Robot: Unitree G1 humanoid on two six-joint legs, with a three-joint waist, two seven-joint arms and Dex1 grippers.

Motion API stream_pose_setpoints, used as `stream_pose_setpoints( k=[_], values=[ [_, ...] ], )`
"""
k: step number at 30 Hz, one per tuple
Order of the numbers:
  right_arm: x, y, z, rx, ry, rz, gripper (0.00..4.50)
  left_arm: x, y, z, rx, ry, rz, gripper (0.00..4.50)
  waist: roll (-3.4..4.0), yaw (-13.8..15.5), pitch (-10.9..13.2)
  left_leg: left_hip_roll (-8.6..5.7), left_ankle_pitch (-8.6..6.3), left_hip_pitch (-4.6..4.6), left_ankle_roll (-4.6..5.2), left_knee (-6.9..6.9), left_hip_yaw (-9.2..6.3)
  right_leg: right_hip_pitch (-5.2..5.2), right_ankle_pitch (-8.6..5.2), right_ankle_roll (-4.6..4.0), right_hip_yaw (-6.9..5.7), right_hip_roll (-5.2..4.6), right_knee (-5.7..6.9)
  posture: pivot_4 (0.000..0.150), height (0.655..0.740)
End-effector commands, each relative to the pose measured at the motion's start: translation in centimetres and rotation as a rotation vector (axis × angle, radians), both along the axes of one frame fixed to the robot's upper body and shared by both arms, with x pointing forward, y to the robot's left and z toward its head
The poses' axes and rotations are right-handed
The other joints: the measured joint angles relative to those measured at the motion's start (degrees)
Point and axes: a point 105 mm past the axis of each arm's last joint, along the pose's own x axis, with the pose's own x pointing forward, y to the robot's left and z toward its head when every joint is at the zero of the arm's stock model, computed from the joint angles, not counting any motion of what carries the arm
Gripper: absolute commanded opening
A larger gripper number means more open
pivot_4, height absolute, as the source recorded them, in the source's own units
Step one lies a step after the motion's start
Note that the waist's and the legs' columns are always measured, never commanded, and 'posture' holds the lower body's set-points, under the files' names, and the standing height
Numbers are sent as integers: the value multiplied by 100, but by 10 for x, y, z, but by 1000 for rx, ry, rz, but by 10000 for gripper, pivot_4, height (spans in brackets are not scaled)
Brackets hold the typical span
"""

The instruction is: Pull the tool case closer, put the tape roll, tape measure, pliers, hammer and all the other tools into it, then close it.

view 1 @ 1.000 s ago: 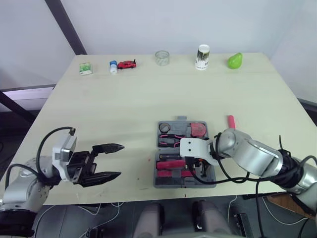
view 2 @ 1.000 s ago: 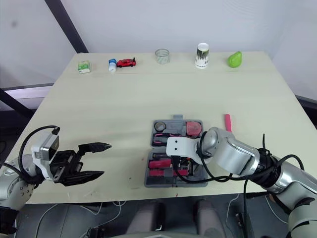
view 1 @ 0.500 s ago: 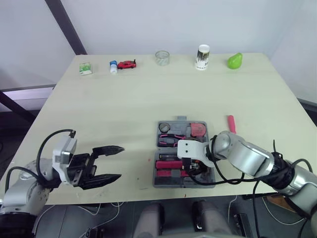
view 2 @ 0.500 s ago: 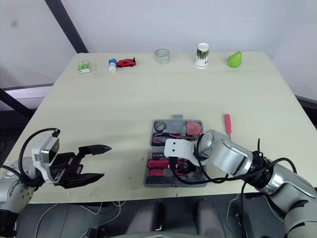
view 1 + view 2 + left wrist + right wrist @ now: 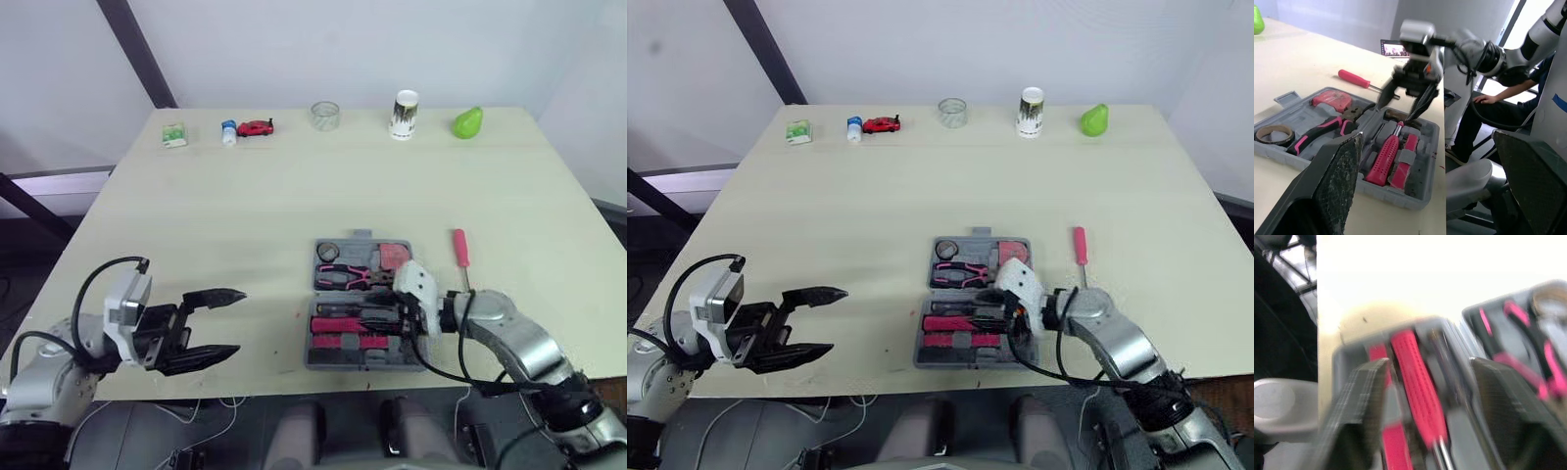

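Right end effector (image 5: 1394,112), fingers apart, is hovering over the tool case (image 5: 361,236) near a heavy, stiff hammer (image 5: 459,248), likely best gripped mid-handle.

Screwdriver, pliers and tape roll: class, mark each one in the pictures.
screwdriver (image 5: 458,244), left eye view, on its red handle.
pliers (image 5: 1327,126), left wrist view, on a pink handle.
tape roll (image 5: 1277,141), left wrist view, on its near rim.

Soft, even light leaves only faint shadows on the surface (image 5: 294,196), which glares white in the motion-smeared right wrist view, while the left fingers (image 5: 1337,181) loom out of focus in the left wrist view.
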Motion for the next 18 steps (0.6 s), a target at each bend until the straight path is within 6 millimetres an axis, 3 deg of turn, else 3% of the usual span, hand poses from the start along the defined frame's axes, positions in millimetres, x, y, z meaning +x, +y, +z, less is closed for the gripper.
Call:
stream_pose_setpoints(
  k=[1,3,10,14,18],
  values=[
    [6,-1,6,55,-80,-5,10688,-4,-1,6,-12,-30,-56,45000,0,-18,0,0,0,1,0,0,-1,0,0,0,0,0,0,1500,7400],
    [8,-1,3,66,-88,-12,1719,-4,-1,6,-11,-30,-57,45000,0,-30,0,1,0,14,0,-2,3,9,-1,-1,4,7,2,1500,7400],
    [6,2,-19,38,-93,7,785,-6,-4,6,-17,-31,-66,45000,0,-5,0,2,0,51,0,-8,9,45,-1,-1,11,6,1,1500,7400],
    [-3,-9,-67,-172,-94,80,785,-4,-6,6,-21,-35,-70,45000,0,-2,0,0,0,57,0,-9,15,47,-2,-1,15,6,1,1500,7400],
    [-19,-19,-114,-334,20,115,785,-2,-9,8,-27,-42,-79,45000,-36,-24,-54,4,0,81,0,-11,19,60,-2,-2,19,12,2,1500,7400]
  ],
)
